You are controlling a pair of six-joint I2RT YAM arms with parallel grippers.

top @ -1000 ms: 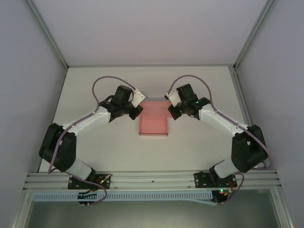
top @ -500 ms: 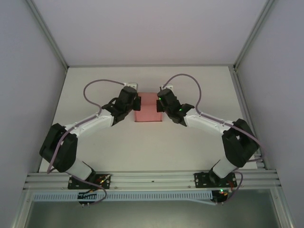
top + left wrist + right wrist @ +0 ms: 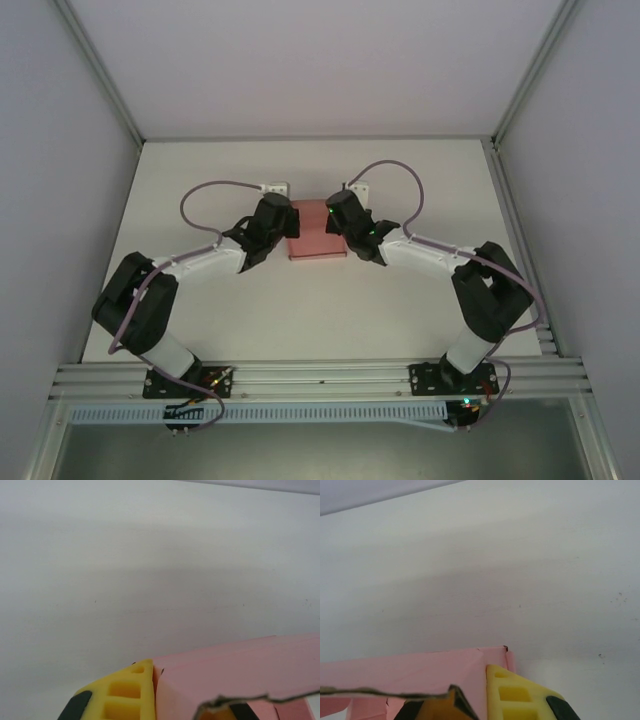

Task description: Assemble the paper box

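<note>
- At the far middle of the table [image 3: 300, 310] is the paper box [image 3: 316, 242], pink and partly formed, w/ one claw at each side.
- Left claw [image 3: 289, 222]: pressed together on the box's left wall, thin card btwn the pads. The left outer finger [image 3: 122, 696], yellow, lies against the outside of the pink wall.
- Right claw [image 3: 331, 216]: same on the right wall, pinched on card. The right outer finger [image 3: 512, 695] touches the wall just by its corner.
- Step in hand, as I judge it: squaring up the side walls.
- Move both arms together & symmetric, so the box doesn't skew or slide.
- Go slow & light. Thin card creases easily, so work along the fold lines, not across them.
- Don't squeeze the walls toward each other more than the folds need, or the base may buckle.
- Before letting go, check the walls stand by themselves, then release one side at a time.
- Hard to see from above: the wrists cover both side walls, so you can't tell if tabs are tucked or flaps locked.
- Wrist cams: the 2nd finger of each claw is mostly behind a ragged card edge at the frame bottom.
- Box is cut off by the frame there, and its inside is hidden.
- Can't tell if the base rests on the table or is slightly lifted.
</note>
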